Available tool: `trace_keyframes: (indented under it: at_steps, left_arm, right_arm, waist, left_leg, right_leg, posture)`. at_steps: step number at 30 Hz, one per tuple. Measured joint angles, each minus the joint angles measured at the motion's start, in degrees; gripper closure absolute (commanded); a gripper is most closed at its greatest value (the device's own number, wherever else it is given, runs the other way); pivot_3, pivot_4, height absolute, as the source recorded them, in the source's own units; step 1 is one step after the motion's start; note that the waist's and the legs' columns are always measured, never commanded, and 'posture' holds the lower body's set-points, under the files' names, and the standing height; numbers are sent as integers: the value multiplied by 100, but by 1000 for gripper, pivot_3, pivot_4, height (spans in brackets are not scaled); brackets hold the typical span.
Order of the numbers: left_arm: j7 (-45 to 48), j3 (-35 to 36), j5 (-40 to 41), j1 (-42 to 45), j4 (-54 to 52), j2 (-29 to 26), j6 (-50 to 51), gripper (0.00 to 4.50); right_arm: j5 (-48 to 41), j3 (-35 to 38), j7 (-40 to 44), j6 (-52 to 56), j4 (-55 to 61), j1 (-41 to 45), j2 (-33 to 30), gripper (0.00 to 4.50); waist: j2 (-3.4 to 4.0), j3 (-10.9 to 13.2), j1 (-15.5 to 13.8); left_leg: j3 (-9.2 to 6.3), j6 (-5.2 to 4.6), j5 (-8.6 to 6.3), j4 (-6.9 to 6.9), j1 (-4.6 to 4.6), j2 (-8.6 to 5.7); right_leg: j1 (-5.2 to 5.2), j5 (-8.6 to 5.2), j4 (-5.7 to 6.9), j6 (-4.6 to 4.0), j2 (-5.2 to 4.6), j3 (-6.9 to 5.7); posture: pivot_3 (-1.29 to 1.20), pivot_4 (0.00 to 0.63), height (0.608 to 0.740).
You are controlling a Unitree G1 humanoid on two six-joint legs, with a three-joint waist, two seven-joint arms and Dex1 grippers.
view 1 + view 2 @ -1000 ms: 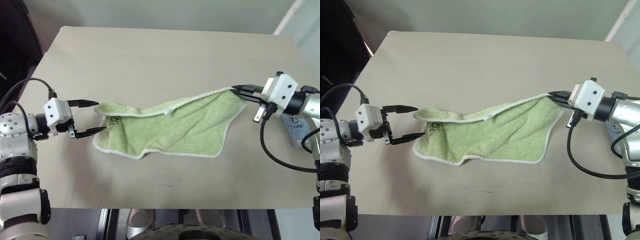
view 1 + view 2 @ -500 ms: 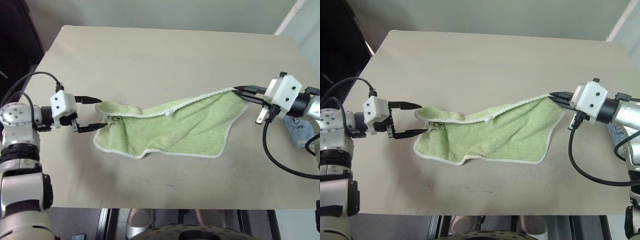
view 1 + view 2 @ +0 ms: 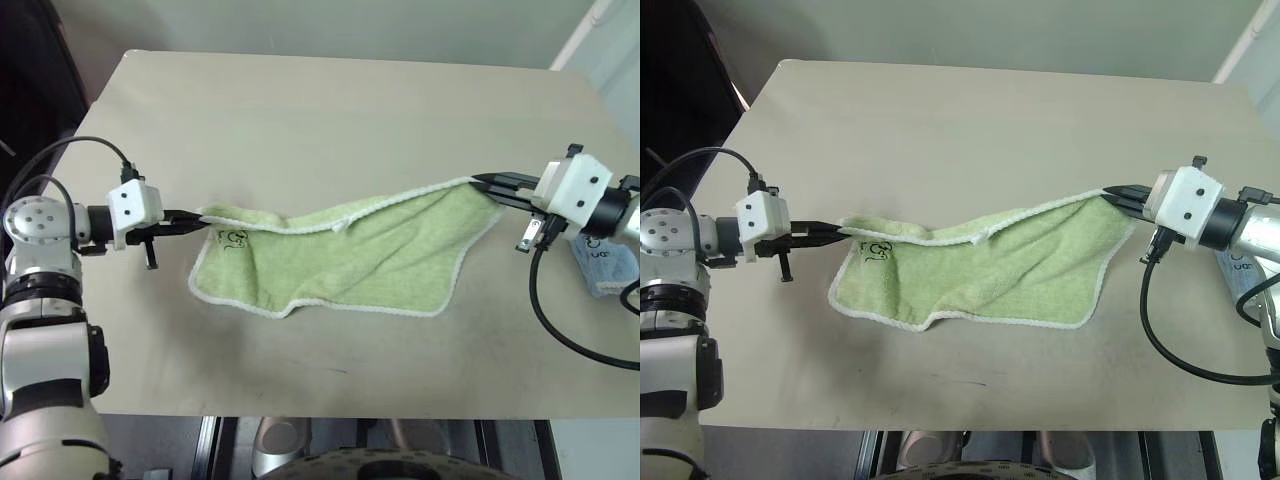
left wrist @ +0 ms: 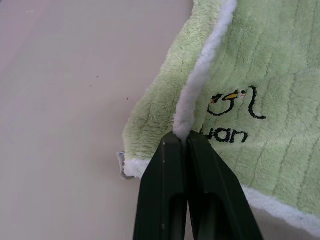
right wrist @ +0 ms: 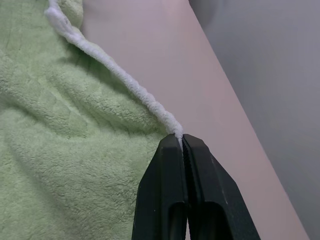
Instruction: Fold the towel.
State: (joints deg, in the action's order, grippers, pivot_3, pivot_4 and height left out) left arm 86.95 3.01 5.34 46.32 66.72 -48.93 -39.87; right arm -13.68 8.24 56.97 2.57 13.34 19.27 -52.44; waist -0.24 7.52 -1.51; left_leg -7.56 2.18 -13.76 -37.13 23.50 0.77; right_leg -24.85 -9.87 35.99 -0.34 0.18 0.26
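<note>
Your towel (image 3: pixel 340 255) lies spread across the middle of the beige surface (image 3: pixel 330 110), rumpled, with its long side running from your left arm toward your right. Its white stitched edging traces the outline, and the far edge is folded over on itself along the left portion. The small dark printed mark (image 3: pixel 231 239) sits near the left end, just beside your left pincer.

Your left pincer (image 3: pixel 196 219) is clenched on the towel's left end. In the left wrist view the two black fingers (image 4: pixel 165 185) are pressed together with the white edging caught right at their tips, the printed mark just beyond them.

Your right pincer (image 3: pixel 484 183) is also clamped on the towel, gripping the far right corner. In the right wrist view its fingers (image 5: pixel 167 185) meet tight on the white border where the edging ends between them. That corner is lifted off the surface, so the cloth slopes down from it toward the middle, while the near edge rests flat.

A small light blue cloth (image 3: pixel 600 265) with a dark print lies at the right edge of the surface, partly behind your right arm and apart from the towel.
</note>
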Motion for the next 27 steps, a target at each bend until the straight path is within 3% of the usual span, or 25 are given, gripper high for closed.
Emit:
trace_keyframes:
  at_steps: [5,12,17,21,27]
  left_arm:
    - [149,165,234,185,53,52,605,4472]
    - [-693,403,326,667,165,397,1165,4472]
    - [-2071,676,386,1324,385,1178,1243,4472]
    - [-3378,455,-137,1713,630,1386,1072,4472]
    - [-5301,-109,-1178,2711,1023,1705,1566,4472]
  right_arm:
    - [43,113,-64,-65,-172,33,-24,4500]
    - [396,170,-478,-566,-1159,650,-19,4500]
    - [619,153,-710,-870,-2023,1411,40,4500]
    - [875,34,-809,-1314,-2966,1980,41,4500]
    - [1579,-449,-1356,-2511,-5368,3669,282,4500]
  waist:
    - [0,0,0]
    - [2,1,-11]
    - [13,8,-43]
    - [15,9,-24]
    - [35,23,-17]
  left_leg:
    - [0,-6,3,-7,3,-1]
    - [3,-23,14,-33,12,-3]
    - [6,-39,22,-90,46,-4]
    - [26,-51,26,-99,45,-4]
    - [34,-77,43,-85,51,-4]
  right_leg:
    - [1,4,0,5,0,1]
    - [1,33,-4,9,-2,2]
    - [-7,68,-9,24,-2,1]
    - [-5,86,-19,27,-11,4]
    - [-17,129,-40,20,-12,7]
  posture:
    - [0,150,740]
    - [0,150,740]
    - [0,150,740]
    - [0,150,740]
    - [0,150,740]
